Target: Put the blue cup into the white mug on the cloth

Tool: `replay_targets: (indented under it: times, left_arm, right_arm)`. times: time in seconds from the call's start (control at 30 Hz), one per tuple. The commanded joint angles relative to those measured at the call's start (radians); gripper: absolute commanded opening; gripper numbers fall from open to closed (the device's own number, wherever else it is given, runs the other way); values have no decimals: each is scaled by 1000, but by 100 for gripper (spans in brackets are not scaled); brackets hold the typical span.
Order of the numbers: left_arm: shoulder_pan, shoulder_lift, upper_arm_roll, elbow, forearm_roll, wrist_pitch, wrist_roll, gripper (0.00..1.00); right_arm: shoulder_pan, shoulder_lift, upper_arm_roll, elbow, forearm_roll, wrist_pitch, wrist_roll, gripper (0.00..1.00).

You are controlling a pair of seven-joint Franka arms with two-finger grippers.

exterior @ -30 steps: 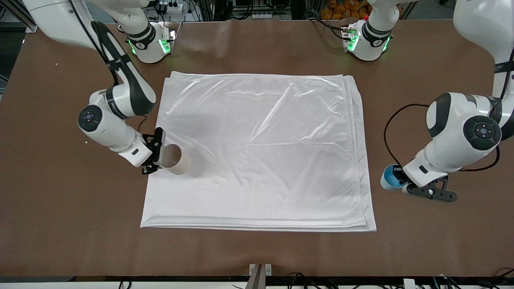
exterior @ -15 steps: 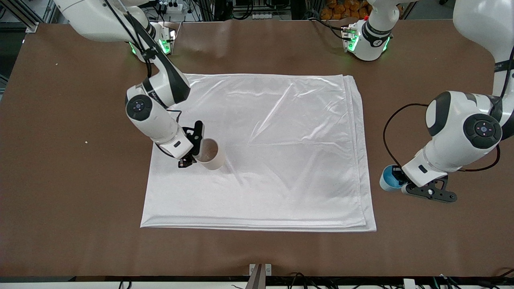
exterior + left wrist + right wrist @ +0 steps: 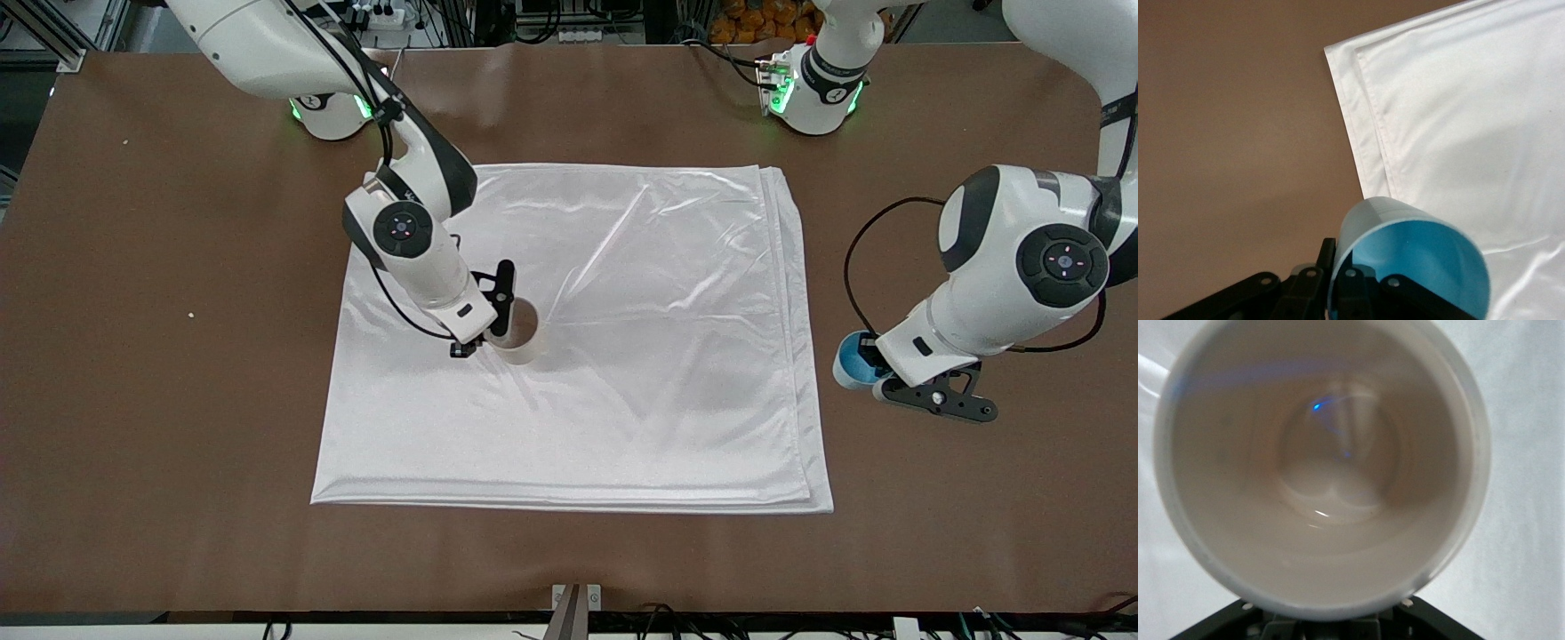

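Clamped on the white mug [image 3: 518,332] by the right end effector [image 3: 484,313], mouth up, over the middle of the cloth [image 3: 622,267] toward the right arm's end. Whether resting on the fabric or just above it: not clear from the front view. Empty inside, per the right wrist view [image 3: 1321,467], with cloth showing all round the rim. Held that way, presumably, to set the mug upright on the cloth as a steady target for the second cup.

Gripped at the rim by the left end effector [image 3: 925,387], the blue cup [image 3: 851,360], high over the bare brown bench [image 3: 133,356] just off the cloth's edge, at the left arm's end. Tilted so the open mouth faces the wrist camera, fingers shut on the cup [image 3: 1411,263] at its wall, folded layers of the cloth [image 3: 1458,120] close beside. Cup well apart from the mug, most of the cloth between them.

Likely stage: mug being positioned first, cup waiting in hand. Still to come, by this reading: carry across the cloth, lining up above the mug's mouth, lowering in. Chief risk: a narrow fit, cup only slightly smaller than mug.
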Motion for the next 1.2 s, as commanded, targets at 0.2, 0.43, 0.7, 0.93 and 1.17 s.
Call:
replay_targets:
  times: [0.2,0.43,0.7,0.93,1.17]
  left_arm:
    - [-8,-7,-38,50,17,-11,-93,0]
    - [-19,6,-37,76,17,-11,-99,0]
    - [-1,6,-37,67,14,-12,-109,0]
    - [1,4,-37,67,14,-20,-116,0]
    - [-5,0,-35,68,16,-51,-125,0]
  right_arm:
    - [82,121,-10,95,-45,-18,109,0]
    - [118,125,-36,95,-62,-35,111,0]
    - [196,129,-82,89,-76,-52,189,0]
    - [208,138,-88,89,-91,-47,194,2]
    - [207,149,-90,84,-108,-46,194,9]
